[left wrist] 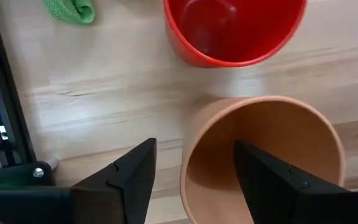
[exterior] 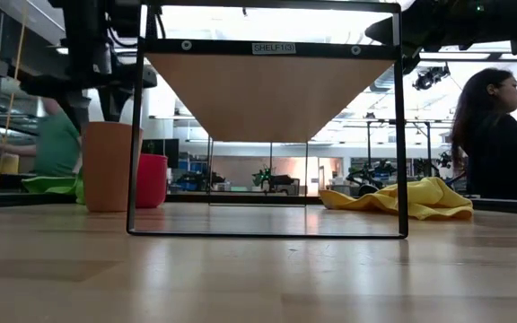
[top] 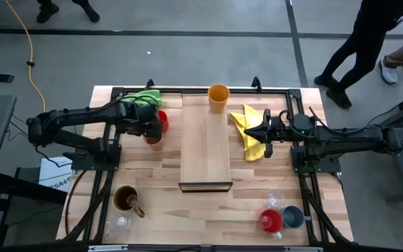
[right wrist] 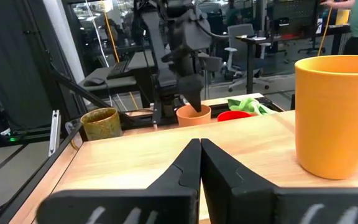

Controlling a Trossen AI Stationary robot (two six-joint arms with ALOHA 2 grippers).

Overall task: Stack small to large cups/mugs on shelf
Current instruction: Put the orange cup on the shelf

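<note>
1. A wooden worktop (top: 208,210) fills the lower high view, grey floor above it.
2. The shelf (top: 205,143) stands at centre; the orange tumbler (top: 218,97) sits on its top end.
3. The left gripper (left wrist: 191,180) is left of the shelf, jaws parted astride the peach tumbler's (left wrist: 272,155) rim, one finger (left wrist: 272,180) inside.
4. A red mug (left wrist: 235,28) stands just beside it.
5. The right gripper (right wrist: 199,163), jaws clenched and empty, hovers right of the shelf over the yellow cloth (top: 249,129).

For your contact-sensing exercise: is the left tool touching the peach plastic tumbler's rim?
Cannot tell. In the left wrist view the left tool straddles the peach plastic tumbler's rim, one finger inside, one outside, but no view plainly shows contact or gap.
</note>
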